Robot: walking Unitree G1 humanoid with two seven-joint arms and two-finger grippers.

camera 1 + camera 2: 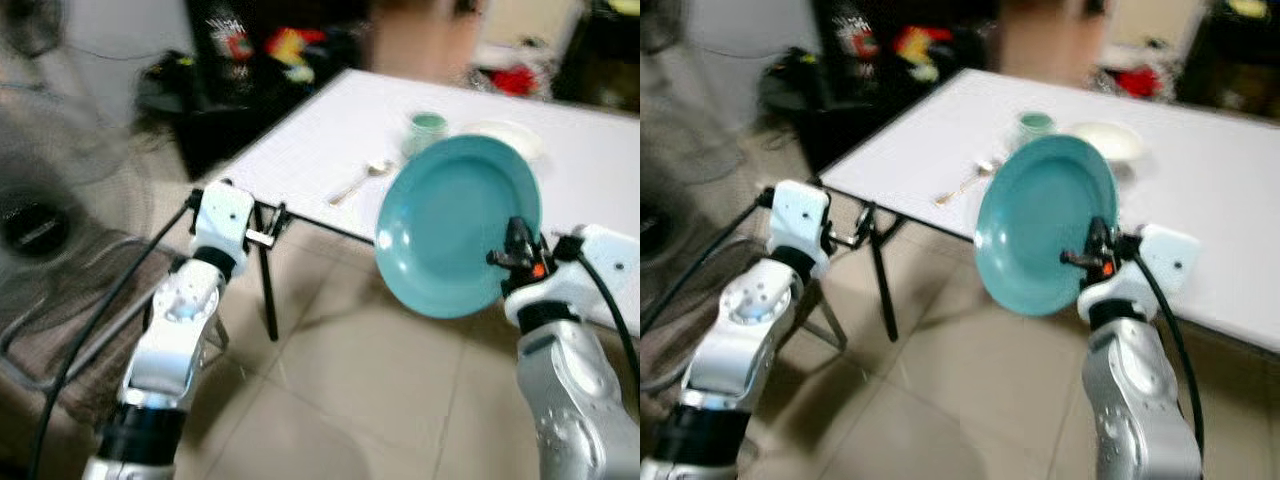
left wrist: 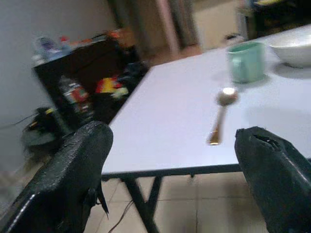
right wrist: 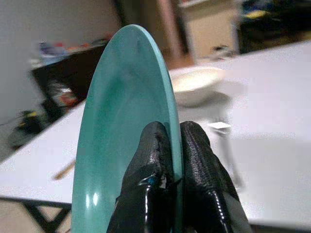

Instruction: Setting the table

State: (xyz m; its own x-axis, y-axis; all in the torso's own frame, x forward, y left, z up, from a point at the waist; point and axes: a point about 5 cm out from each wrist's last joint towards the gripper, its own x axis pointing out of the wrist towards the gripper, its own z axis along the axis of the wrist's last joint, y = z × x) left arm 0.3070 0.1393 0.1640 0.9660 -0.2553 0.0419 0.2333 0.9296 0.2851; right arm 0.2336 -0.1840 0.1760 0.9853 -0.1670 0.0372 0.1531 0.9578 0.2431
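A teal plate [image 1: 455, 225] stands nearly on edge in the air at the white table's near edge, pinched at its rim by my right gripper [image 1: 517, 250], which is shut on it; the black fingers [image 3: 160, 160] clamp both faces of the rim. On the white table [image 1: 600, 160] lie a spoon [image 1: 358, 181], a green cup [image 1: 429, 127] and a white bowl [image 1: 510, 135]. My left gripper [image 2: 170, 165] is open and holds nothing, level with the table's near left corner, facing the spoon [image 2: 219, 114] and cup [image 2: 246, 60].
The table has black folding legs [image 1: 266, 285] over a beige tiled floor. A dark shelf with coloured items [image 1: 265, 50] stands behind the table's left end. A fan and cables [image 1: 35, 225] sit at the left.
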